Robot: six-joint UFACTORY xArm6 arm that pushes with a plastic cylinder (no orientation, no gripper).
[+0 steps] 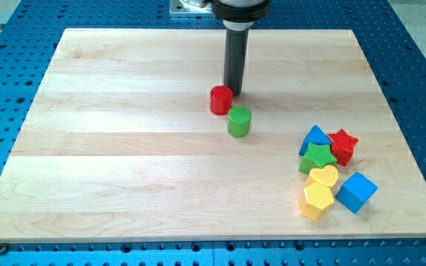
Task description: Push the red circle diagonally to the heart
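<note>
- Dark rod coming down from the view's top centre, its lower end, my tip (233, 91), set on the wooden board (124, 148).
- No fingers on this arm, only the plain rod, so nothing to spread, press together or pinch.
- Red circle (221, 100) lying near the board's middle, a little toward the view's top, just beside my tip, on the tip's lower-left side in the view; touching or a hair apart, cannot tell which.
- Green circle (239, 121) just below and to the view's right of the red circle, the two close together, apparently touching.
- Yellow heart (323, 177) well apart from the red circle, down toward the view's lower right, within a tight cluster of blocks.
- In that cluster: blue triangle (314, 138) at the top left, red star (343, 145) at the top right, green star (317, 157) between them and just above the yellow heart.
- Yellow hexagon (316, 200) directly below the heart and pressed against it; blue cube (356, 192) to the view's right of both.
- Blue perforated table (6, 74) showing around the board on every side.
</note>
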